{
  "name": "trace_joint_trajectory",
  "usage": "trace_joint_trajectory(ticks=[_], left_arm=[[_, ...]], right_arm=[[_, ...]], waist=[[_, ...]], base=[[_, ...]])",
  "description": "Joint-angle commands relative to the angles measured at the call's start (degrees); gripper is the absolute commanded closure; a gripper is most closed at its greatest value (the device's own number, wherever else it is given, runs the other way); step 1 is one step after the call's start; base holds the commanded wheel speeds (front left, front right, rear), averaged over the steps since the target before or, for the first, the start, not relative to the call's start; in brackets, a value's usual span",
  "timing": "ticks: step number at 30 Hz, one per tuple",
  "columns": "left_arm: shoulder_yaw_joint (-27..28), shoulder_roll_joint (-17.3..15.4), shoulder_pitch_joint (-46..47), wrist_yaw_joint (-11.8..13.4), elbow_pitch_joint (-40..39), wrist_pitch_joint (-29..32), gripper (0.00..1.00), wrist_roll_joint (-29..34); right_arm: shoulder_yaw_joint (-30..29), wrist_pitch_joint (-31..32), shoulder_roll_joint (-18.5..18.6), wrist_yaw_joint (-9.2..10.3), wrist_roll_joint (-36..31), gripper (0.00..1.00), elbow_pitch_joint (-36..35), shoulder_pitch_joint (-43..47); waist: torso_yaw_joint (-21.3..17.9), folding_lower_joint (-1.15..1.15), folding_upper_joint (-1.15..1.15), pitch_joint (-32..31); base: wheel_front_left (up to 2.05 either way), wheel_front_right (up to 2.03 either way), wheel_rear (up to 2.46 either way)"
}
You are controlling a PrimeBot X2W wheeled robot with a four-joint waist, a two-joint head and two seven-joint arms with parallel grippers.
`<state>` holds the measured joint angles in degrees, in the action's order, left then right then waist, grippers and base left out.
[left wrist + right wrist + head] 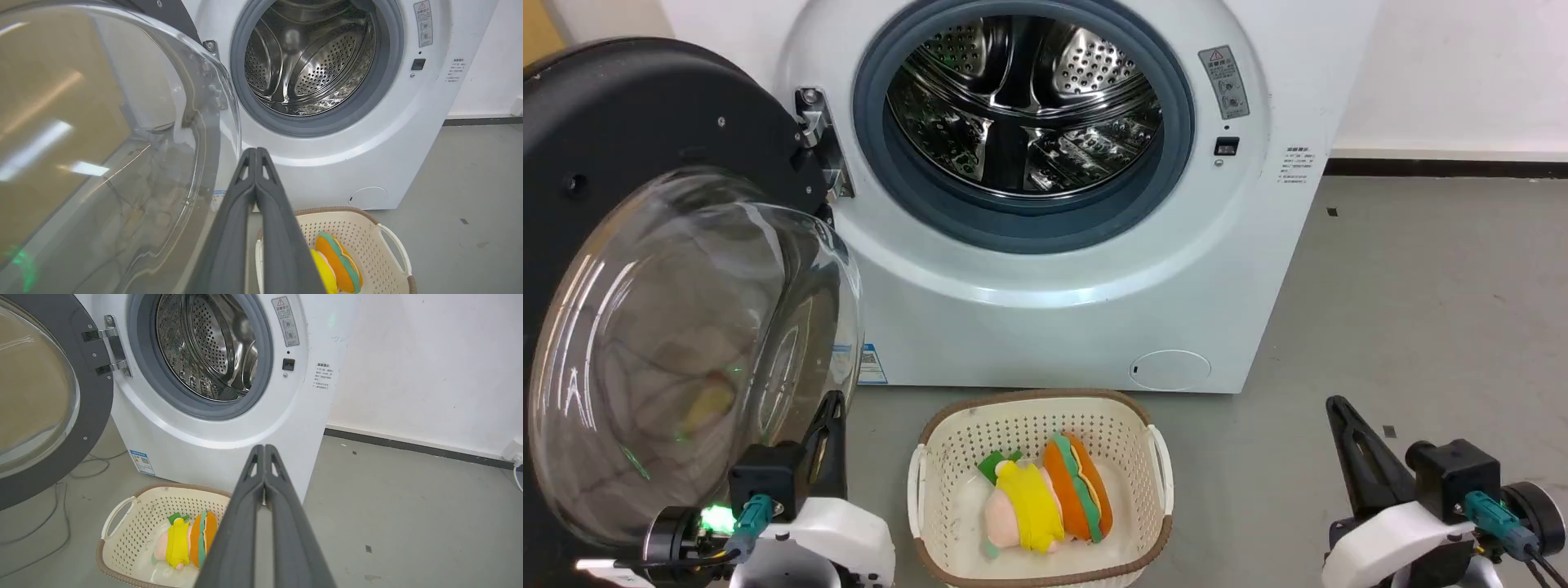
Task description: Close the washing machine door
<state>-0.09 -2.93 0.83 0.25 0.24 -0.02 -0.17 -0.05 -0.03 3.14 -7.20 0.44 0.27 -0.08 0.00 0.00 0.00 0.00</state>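
The white washing machine (1094, 269) (367, 134) (229, 433) stands ahead with its steel drum exposed. Its washing machine door (678, 310) (102, 143) (45, 396), black-rimmed with a domed glass window, hangs swung wide open on the left from a metal hinge (817, 139). My left gripper (832, 408) (255, 152) is shut and empty, low at the left, just beside the glass dome's right edge. My right gripper (1335, 406) (264, 448) is shut and empty, low at the right, well away from the door.
A cream perforated basket (947, 441) (392, 245) (122, 522) holding plush toys (1045, 502) sits on the grey floor directly before the machine, between my arms. Cables (53, 506) trail on the floor under the door. A white wall (429, 367) runs to the right.
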Motion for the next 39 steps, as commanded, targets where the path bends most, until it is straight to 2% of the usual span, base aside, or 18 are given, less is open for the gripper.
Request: trace_joint_trajectory(ticks=[1, 22, 23, 38, 39], left_arm=[[0.1, 0.1, -0.8, -0.2, -0.2, 0.0, 1.0, 0.2], [0.1, 0.1, -0.8, -0.2, -0.2, 0.0, 1.0, 0.2], [0.0, 0.0, 0.0, 0.0, 0.0, 0.0, 0.0, 0.0], [-1.0, 0.0, 0.3, 1.8, -0.1, -1.6, 0.0, -0.2], [-1.1, 0.0, 0.3, 1.9, -0.2, -1.7, 0.19, -0.2]], right_arm=[[0.0, 0.0, -0.3, -0.29, -0.4, 1.0, -0.3, 0.1], [0.0, 0.0, -0.3, -0.29, -0.4, 1.0, -0.3, 0.1], [0.0, 0.0, 0.0, 0.0, 0.0, 0.0, 0.0, 0.0], [-1.3, -1.6, 0.0, 0.01, 2.2, 0.0, 0.4, 0.0], [-1.4, -1.7, 0.0, 0.01, 2.3, 0.0, 0.4, 0.0]], waist=[[0.0, 0.0, 0.0, 0.0], [0.0, 0.0, 0.0, 0.0], [0.0, 0.0, 0.0, 0.0], [0.3, 0.0, 0.0, 0.3], [0.3, 0.0, 0.0, 0.3]], base=[[0.0, 0.0, 0.0], [0.0, 0.0, 0.0], [0.0, 0.0, 0.0], [0.0, 0.0, 0.0], [0.0, 0.0, 0.0]])
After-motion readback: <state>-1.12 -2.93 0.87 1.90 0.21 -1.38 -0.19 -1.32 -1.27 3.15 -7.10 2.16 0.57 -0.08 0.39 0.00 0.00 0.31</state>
